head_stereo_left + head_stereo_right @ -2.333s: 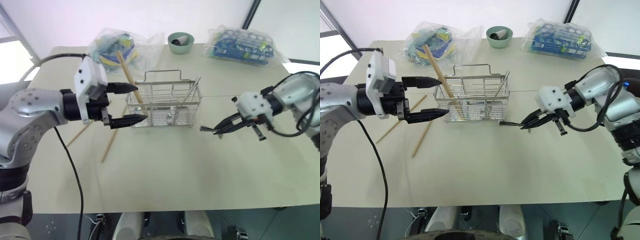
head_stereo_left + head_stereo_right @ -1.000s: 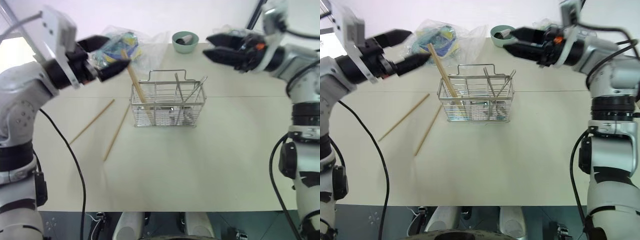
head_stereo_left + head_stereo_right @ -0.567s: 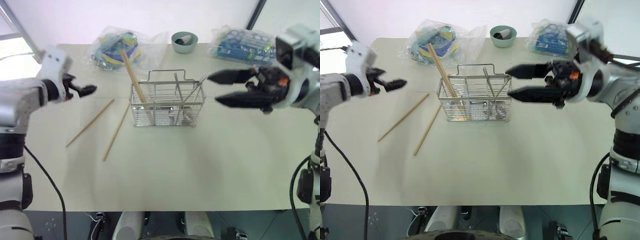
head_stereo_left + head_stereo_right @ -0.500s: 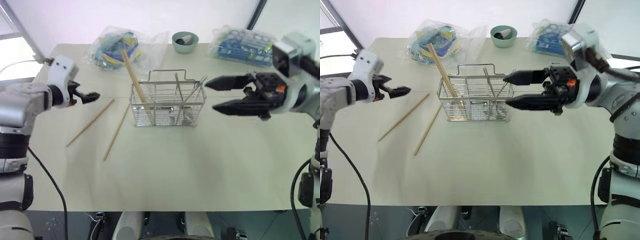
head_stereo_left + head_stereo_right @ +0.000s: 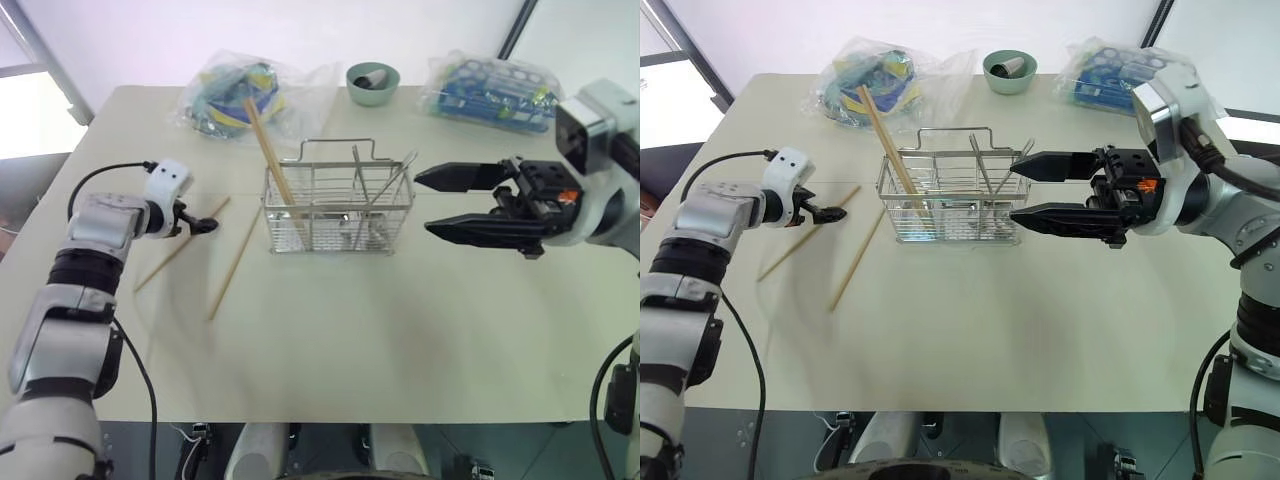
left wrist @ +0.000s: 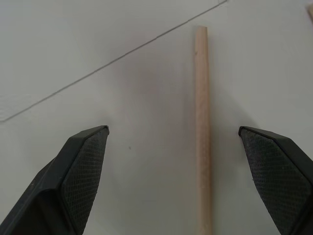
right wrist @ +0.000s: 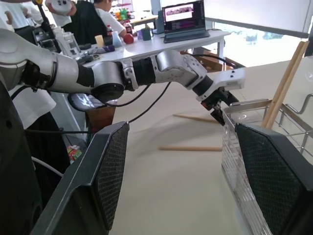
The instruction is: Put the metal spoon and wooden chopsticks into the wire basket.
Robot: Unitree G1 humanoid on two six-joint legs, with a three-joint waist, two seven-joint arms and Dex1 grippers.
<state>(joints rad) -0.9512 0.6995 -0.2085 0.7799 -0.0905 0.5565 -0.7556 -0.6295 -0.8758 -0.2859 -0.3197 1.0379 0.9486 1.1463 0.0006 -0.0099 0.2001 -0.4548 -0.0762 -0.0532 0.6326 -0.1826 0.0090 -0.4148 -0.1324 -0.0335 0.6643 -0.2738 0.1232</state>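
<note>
A: Surface first. What carries the items?

B: A pale cream desk (image 5: 400, 330), with a thin seam line running across it. Behind it is a white wall; the right wrist view shows a room beyond with another table, a laptop and people at it.

A: Start at the left edge.

B: The left gripper (image 5: 205, 224) is low over the desk near the left edge, fingers released and spread wide. In its wrist view one loose chopstick (image 6: 202, 132) lies flat between the two fingers (image 6: 83, 166), touching neither. Beside it on the desk lies a second chopstick (image 5: 232, 265), nearer the basket.

A: Centre?

B: The wire basket (image 5: 338, 210) stands upright mid-desk. Two more chopsticks lean together in its left end. Thin metal utensils stand in the right part; the metal spoon (image 5: 372, 232) appears to be among them, though the wires blur it.

A: Far edge?

B: A clear bag with coloured contents (image 5: 235, 85) at the far left, a green bowl (image 5: 372, 84) centre, and another clear bag (image 5: 490, 88) at the far right.

A: Right side?

B: The right gripper (image 5: 440, 203) hangs above the desk just right of the basket, pointing toward it, fingers parted and holding nothing.
</note>
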